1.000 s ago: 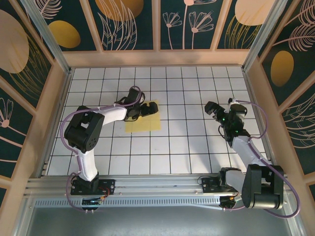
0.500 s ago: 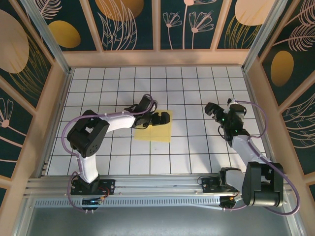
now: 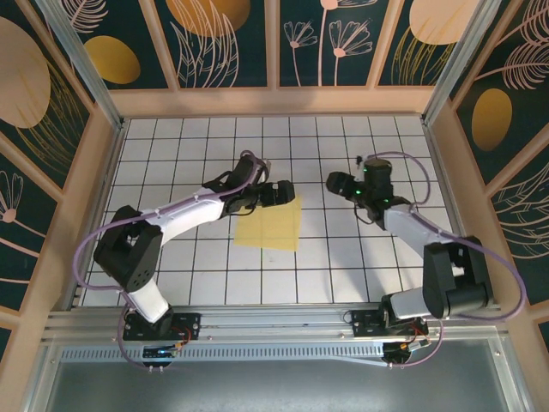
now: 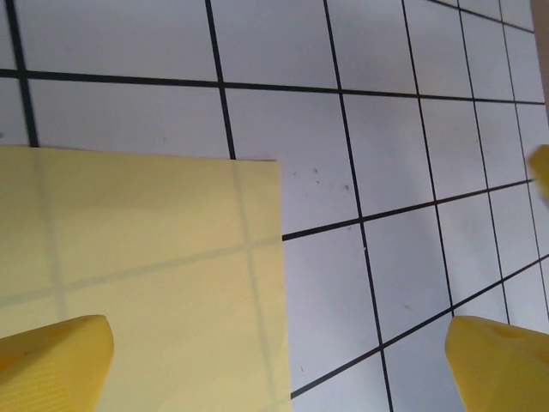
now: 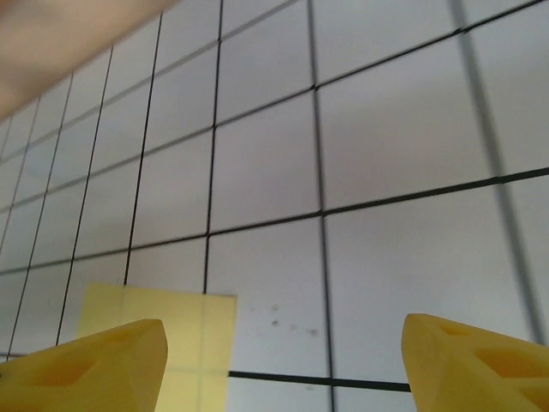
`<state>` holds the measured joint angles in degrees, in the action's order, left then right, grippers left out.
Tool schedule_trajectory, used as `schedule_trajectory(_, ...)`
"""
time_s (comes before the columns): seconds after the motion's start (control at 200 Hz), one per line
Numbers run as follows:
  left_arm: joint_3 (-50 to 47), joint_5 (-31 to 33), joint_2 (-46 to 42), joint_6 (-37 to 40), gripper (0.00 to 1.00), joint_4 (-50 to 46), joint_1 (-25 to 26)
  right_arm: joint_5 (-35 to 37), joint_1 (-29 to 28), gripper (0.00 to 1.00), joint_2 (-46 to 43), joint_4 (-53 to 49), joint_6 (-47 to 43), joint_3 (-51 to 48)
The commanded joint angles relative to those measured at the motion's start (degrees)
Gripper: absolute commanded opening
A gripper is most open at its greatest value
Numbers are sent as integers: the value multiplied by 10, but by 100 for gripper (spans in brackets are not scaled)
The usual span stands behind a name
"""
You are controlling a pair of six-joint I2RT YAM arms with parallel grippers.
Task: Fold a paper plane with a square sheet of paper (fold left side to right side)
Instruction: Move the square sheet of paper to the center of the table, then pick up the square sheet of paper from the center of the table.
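Note:
The square sheet of paper [image 3: 268, 227] lies flat on the white grid tiles, pale yellow, with grid lines showing through it. My left gripper [image 3: 278, 193] hovers over its far right part, open. In the left wrist view the paper [image 4: 137, 257] covers the left half; one yellow finger [image 4: 53, 360] is above it and the other is over bare tile, so the left gripper [image 4: 279, 369] straddles the paper's right edge. My right gripper [image 3: 336, 183] is open, a tile to the right of the sheet, and holds nothing. The right wrist view has the paper's corner [image 5: 184, 313] beside the left finger [image 5: 94, 365].
Wooden walls [image 3: 274, 101] with dark floral panels enclose the tiled table [image 3: 343, 257] on three sides. An aluminium rail [image 3: 274, 330] runs along the near edge by the arm bases.
The paper has slid about a tile to the right and a little nearer, along with the left gripper. The right arm has swung left toward the sheet, and its jaws have narrowed somewhat.

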<state>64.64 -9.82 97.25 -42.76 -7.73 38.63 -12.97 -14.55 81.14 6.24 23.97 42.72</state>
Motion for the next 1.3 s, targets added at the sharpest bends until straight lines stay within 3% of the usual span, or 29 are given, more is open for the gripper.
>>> schedule_trajectory(0.0, -40, 18, -16, -10, 99, -37, -5, 26, -49, 73, 58, -36, 0, 47)
schedule_trajectory(0.19, -86, 11, -31, -17, 97, -23, -15, 55, -113, 73, 162, -77, -4, 127)
schedule_trajectory(0.405, -122, -16, -22, -16, 74, -2, -38, 67, -147, 71, 232, -107, -4, 187)
schedule_trajectory(0.781, -134, -7, 5, -14, 55, 0, -40, 83, -165, 70, 278, -125, -14, 231)
schedule_trajectory(1.296, -157, 6, 29, -18, 50, 6, -40, 125, -197, 70, 324, -169, -34, 273)
